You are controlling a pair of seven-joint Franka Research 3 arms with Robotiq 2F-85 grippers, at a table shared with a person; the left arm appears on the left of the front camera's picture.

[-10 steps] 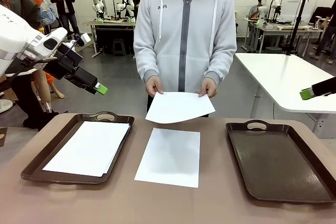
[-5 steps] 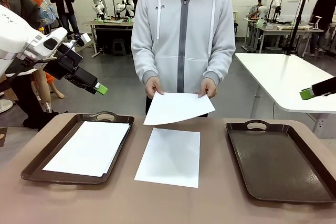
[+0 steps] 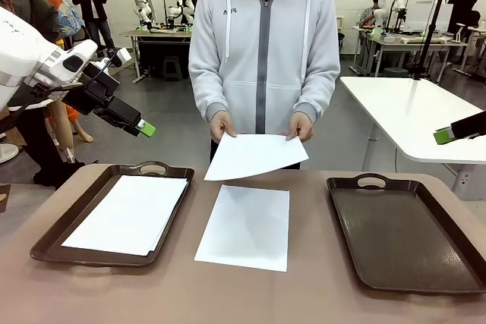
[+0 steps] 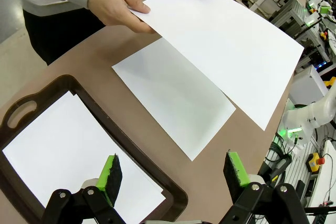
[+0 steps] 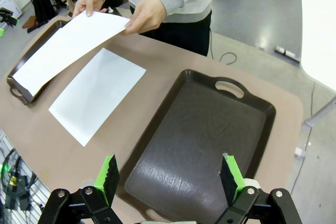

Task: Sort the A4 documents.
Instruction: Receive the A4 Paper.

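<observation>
One A4 document (image 3: 244,227) lies flat in the middle of the brown table. The person across the table holds a second sheet (image 3: 254,155) in both hands, tilted above its far end. More white sheets (image 3: 127,213) rest in the dark brown tray on the left (image 3: 53,240). My left gripper (image 3: 144,128) hangs open in the air above that tray, holding nothing. In its wrist view, the open left gripper (image 4: 173,169) looks down at the flat sheet (image 4: 173,98) and the held sheet (image 4: 226,45). My right gripper (image 3: 442,136) hovers open at the right edge, and in its own view (image 5: 168,174) is above the right tray.
A second dark brown handled tray (image 3: 402,233) with nothing in it lies on the right of the table. The person's hands (image 3: 222,124) are at the far edge. A white table (image 3: 425,111) stands behind on the right.
The sheet in the person's hands has shifted slightly to the left and down. Neither arm has moved.
</observation>
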